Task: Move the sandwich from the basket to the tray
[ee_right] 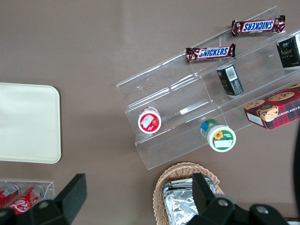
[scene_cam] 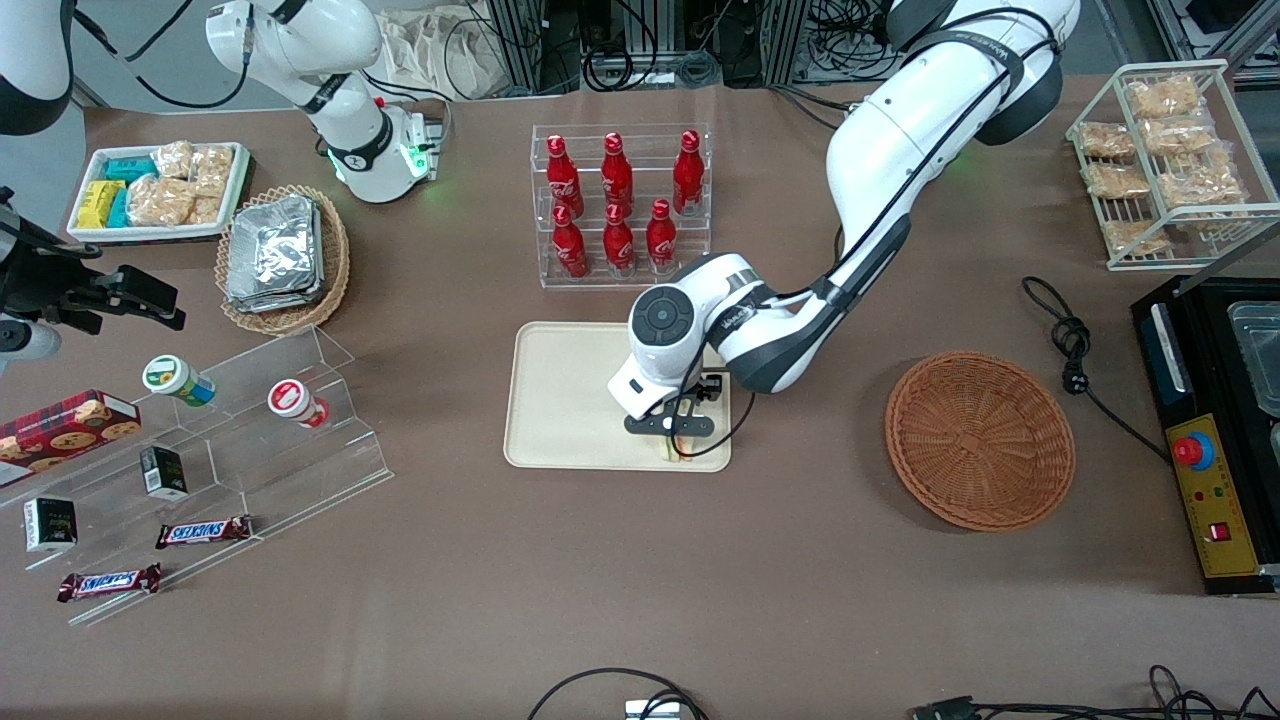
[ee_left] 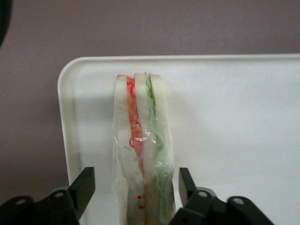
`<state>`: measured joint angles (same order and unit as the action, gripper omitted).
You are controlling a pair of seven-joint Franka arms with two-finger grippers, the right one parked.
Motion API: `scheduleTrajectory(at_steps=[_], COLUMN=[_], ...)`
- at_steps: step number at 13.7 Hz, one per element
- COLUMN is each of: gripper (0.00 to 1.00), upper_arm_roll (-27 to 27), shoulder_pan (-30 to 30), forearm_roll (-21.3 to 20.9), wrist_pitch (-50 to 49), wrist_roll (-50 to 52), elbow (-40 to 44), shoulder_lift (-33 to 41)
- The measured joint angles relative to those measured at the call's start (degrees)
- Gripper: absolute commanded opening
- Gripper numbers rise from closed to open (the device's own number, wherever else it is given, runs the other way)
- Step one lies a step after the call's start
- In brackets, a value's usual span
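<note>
Release step: the sandwich (ee_left: pixel 143 150) rests on the tray (ee_left: pixel 234 131); your gripper (ee_left: pixel 136 187) stands open astride it, holding nothing; next, lift clear.

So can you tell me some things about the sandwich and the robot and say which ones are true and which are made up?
1. The sandwich is on the tray. True.
2. The reddish-brown basket has a sandwich in it. False: nothing lies in it.
3. The gripper squeezes the sandwich tight. False: its jaws stand open, one on each side, apart from the bread.
4. The sandwich stands on edge, filling layers showing. True.
5. The gripper hangs over the bottles. False: it is over the tray.
</note>
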<state>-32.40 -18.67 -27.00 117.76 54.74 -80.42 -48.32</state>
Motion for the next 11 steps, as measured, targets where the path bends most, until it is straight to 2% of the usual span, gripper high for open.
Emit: scheduleTrajectory(at_steps=[3, 6, 11], gripper=[1.00, 1.00, 1.00], upper_arm_roll=[0.03, -0.03, 0.14], shoulder_pan=[1.43, 6.34, 17.38], forearm_roll=[0.00, 0.47, 5.90], wrist_pitch=[-2.81, -8.37, -19.47], wrist_roll=[2.30, 1.46, -12.93], elbow=[1.16, 1.38, 1.14], shoulder_lift=[4.96, 12.81, 23.92])
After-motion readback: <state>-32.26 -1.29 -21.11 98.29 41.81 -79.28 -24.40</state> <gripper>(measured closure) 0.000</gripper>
